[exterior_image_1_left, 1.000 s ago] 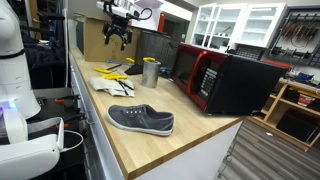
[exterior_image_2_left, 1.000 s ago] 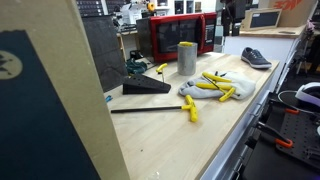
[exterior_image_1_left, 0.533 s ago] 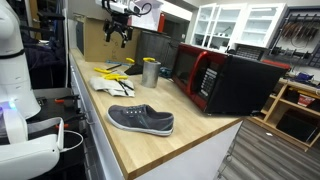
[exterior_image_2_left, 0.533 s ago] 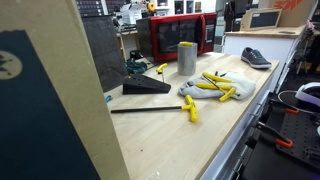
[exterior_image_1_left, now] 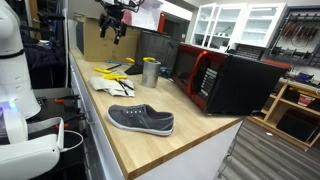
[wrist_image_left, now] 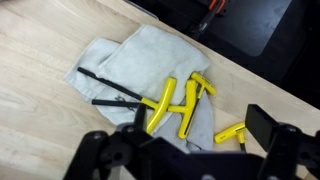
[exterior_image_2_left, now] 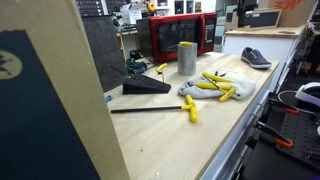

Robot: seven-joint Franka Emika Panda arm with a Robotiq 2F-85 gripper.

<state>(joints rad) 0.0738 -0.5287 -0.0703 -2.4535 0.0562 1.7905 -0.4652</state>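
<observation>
The black gripper (exterior_image_1_left: 112, 28) hung, fingers apart and empty, over yellow-handled metal tools (wrist_image_left: 178, 104) on a crumpled grey cloth (wrist_image_left: 135, 55), a stray yellow tool (wrist_image_left: 232, 134) at their four o'clock.

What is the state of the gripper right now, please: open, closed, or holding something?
Gripper: open, holding nothing. It hangs high above the grey cloth and the yellow-handled tools lying on it.

In the wrist view the gripper (wrist_image_left: 180, 140) is a dark blur, cut off at the bottom edge. It covers the near edge of the cloth (wrist_image_left: 140, 55) and part of one yellow tool (wrist_image_left: 232, 134).
</observation>
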